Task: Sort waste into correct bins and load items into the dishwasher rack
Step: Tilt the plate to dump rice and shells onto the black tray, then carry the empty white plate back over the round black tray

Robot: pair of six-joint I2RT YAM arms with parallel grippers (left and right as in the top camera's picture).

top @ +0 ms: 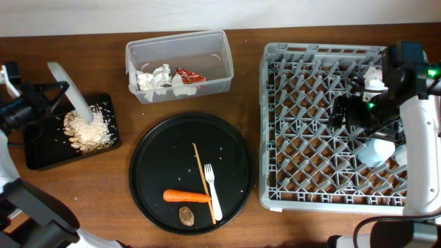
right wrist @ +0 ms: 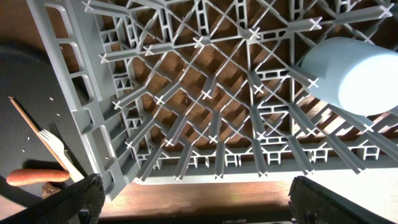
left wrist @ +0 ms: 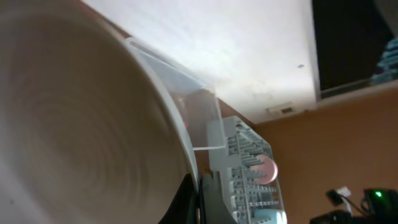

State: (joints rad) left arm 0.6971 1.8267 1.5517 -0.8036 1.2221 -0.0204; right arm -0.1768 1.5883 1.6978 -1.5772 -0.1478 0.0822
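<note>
the left claw (top: 58, 91) is clenched on the off-white plate (top: 77, 103), tilted over the shallow black tray (top: 41, 155) at the left; hold it steep so clinging mush falls inside the rim. the dishwasher rack (top: 272, 124), right, holds a pale blue cup (top: 377, 151) below the released right claw (right wrist: 196, 208). the clear tub (top: 179, 38), far, holds napkins (top: 153, 78) and a red wrapper (top: 187, 74); the tray holds beige mush (top: 86, 127).

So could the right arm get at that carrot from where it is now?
Probably yes. The right gripper hangs open and empty over the dishwasher rack, and the carrot lies uncovered on the round black tray nearby; only a chopstick and the fork crowd one end.
</note>
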